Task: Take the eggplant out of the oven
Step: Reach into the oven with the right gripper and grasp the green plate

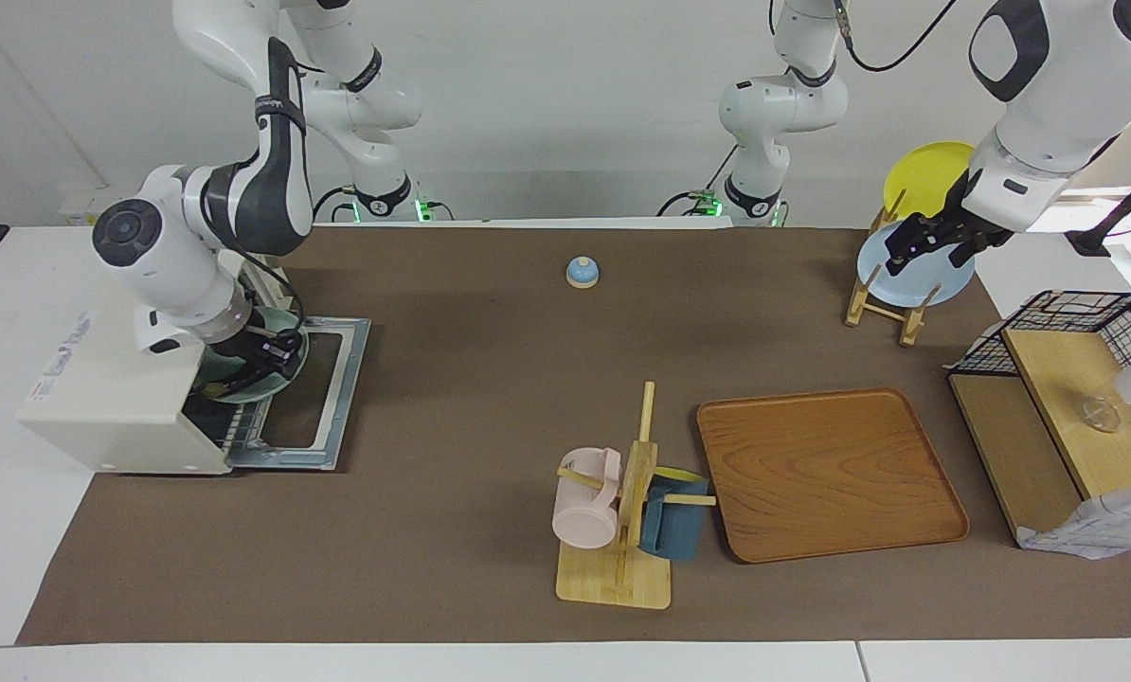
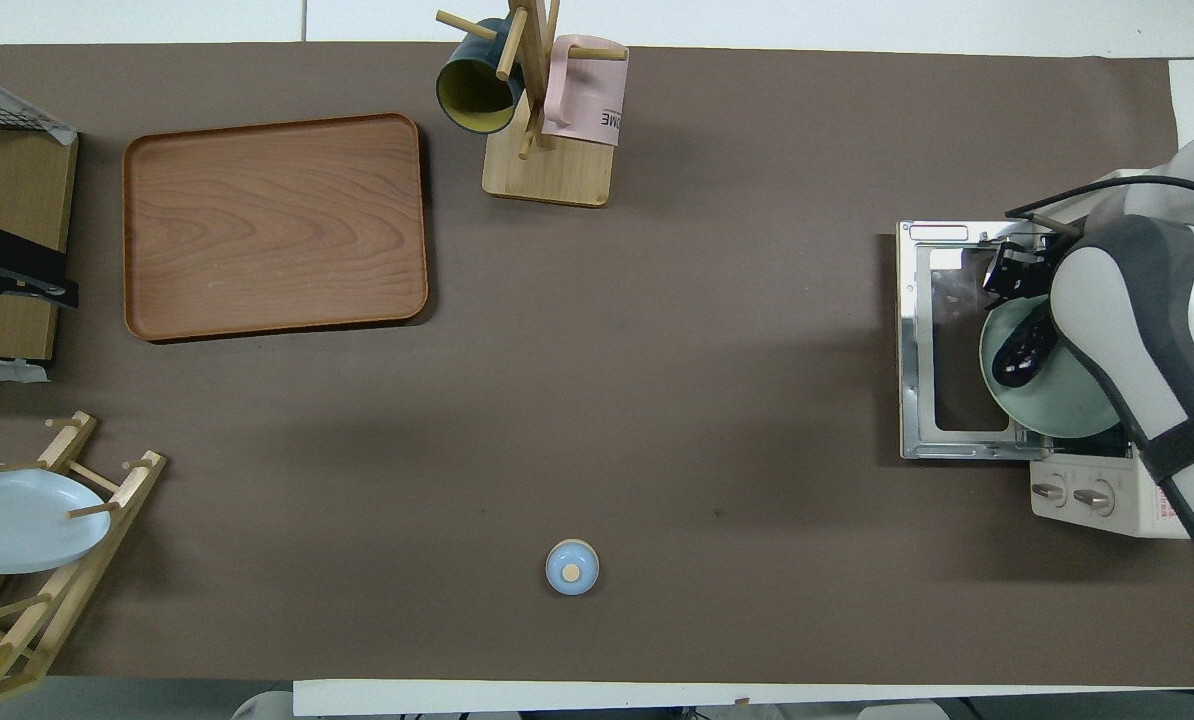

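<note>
A small glossy dark purple eggplant lies on a round mint green plate, which sits half out of the mouth of the cream-white boxy toaster oven, over its lowered glass door. The right gripper is at the plate's rim; I cannot tell whether its fingers are clamped (the arm hides much of it). Judging by this, the plate serves as a carrier, sparing the slippery vegetable a direct pinch. The left gripper waits, fingers apart, high up by the wooden box.
</note>
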Robot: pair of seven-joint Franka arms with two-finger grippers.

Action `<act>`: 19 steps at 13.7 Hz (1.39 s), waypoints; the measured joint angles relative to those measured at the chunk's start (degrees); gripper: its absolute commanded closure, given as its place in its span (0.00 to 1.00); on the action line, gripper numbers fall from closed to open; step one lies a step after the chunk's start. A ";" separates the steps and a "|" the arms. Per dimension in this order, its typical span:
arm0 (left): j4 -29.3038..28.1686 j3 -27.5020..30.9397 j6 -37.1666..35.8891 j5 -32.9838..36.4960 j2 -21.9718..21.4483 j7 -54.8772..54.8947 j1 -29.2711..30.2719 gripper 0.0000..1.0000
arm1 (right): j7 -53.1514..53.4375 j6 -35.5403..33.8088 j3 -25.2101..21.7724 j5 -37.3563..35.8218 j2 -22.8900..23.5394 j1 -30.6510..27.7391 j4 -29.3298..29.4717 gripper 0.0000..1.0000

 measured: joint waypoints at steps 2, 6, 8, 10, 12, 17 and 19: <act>0.00 0.00 0.00 0.00 0.00 0.00 0.00 0.00 | 0.00 0.31 -0.19 -0.01 -0.02 -0.06 -0.10 0.54; 0.00 0.00 0.00 0.00 0.00 0.00 0.00 0.00 | 0.00 1.79 -0.10 0.00 -0.04 0.00 -0.95 0.56; 0.00 0.00 0.00 0.00 0.00 0.00 0.00 0.00 | 0.00 3.05 -0.03 -0.01 0.06 0.05 -1.54 0.58; 0.00 0.00 0.00 0.00 0.00 0.00 0.00 0.00 | 0.00 3.88 0.14 -0.01 0.40 0.06 -1.70 0.57; 0.00 0.00 0.00 0.00 0.00 -0.01 0.00 0.00 | 0.00 4.63 0.18 -0.01 1.01 0.06 -1.85 0.57; 0.00 0.00 0.00 0.00 0.00 -0.01 0.01 0.00 | -0.02 5.48 0.24 -0.01 2.59 0.08 -2.01 0.96; 0.00 0.00 -0.01 0.00 0.00 -0.01 0.01 0.00 | -0.67 5.23 0.50 -0.15 2.59 0.17 -2.05 1.00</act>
